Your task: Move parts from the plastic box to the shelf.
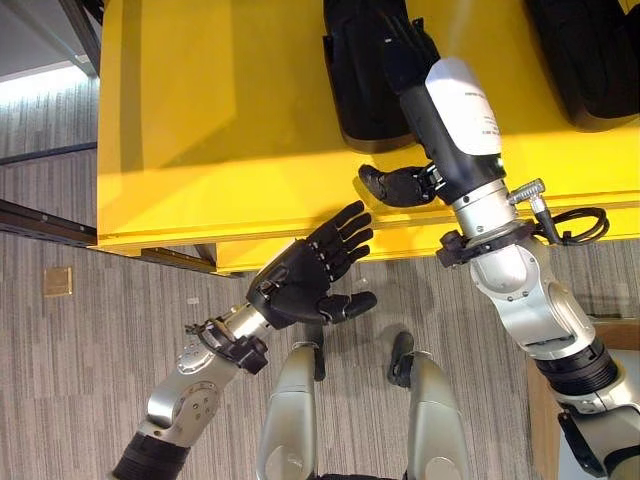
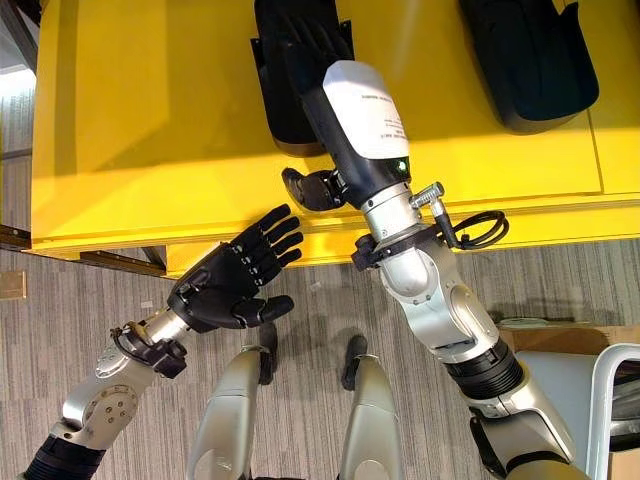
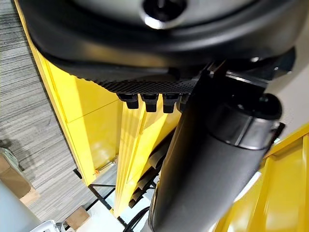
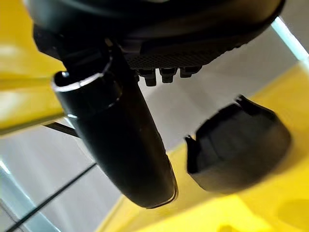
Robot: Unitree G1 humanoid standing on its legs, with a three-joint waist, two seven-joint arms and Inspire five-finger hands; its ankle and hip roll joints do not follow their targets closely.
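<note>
Shelf [image 1: 230,110] yellow, over striped carpet [image 1: 90,340]

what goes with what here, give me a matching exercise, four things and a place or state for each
Things
1. robot's left hand
2. robot's right hand
3. black moulded plastic part at the right
4. small brown square plate

Places or states
a. lying on the flat yellow shelf, clear of both hands
b. open, palm inward, over the grey floor just before the shelf's edge
c. set in the floor, left of the shelf
d. stretched out over the shelf, fingers above the other black part

Pairs: 1-b, 2-d, 3-a, 4-c
</note>
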